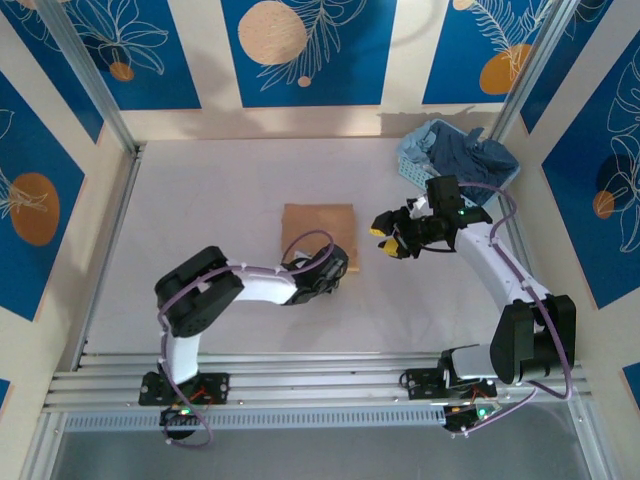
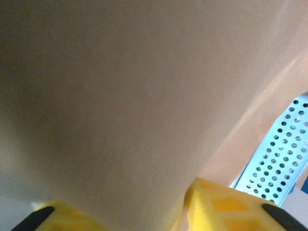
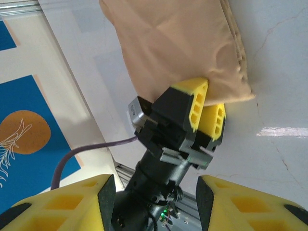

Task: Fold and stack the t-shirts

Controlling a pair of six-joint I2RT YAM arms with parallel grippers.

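Tan t-shirt (image 1: pixel 318 230) lies folded into a small rectangle, plain side up, at table centre. At its 5 o'clock corner we see the left gripper (image 1: pixel 337 266), jaws part open and closing on the layered edge. At the shirt's 3 o'clock, just apart from it, the right gripper (image 1: pixel 388 244) hovers with jaws wide, holding nothing. The dark blue t-shirt (image 1: pixel 472 150) sits bunched in the light-blue basket (image 1: pixel 412 162) at 1 o'clock, well apart. We judge the tan fold is being finished, with the blue one not started. Next move calls for releasing the corner without dragging layers open, with the right arm staying where it is.
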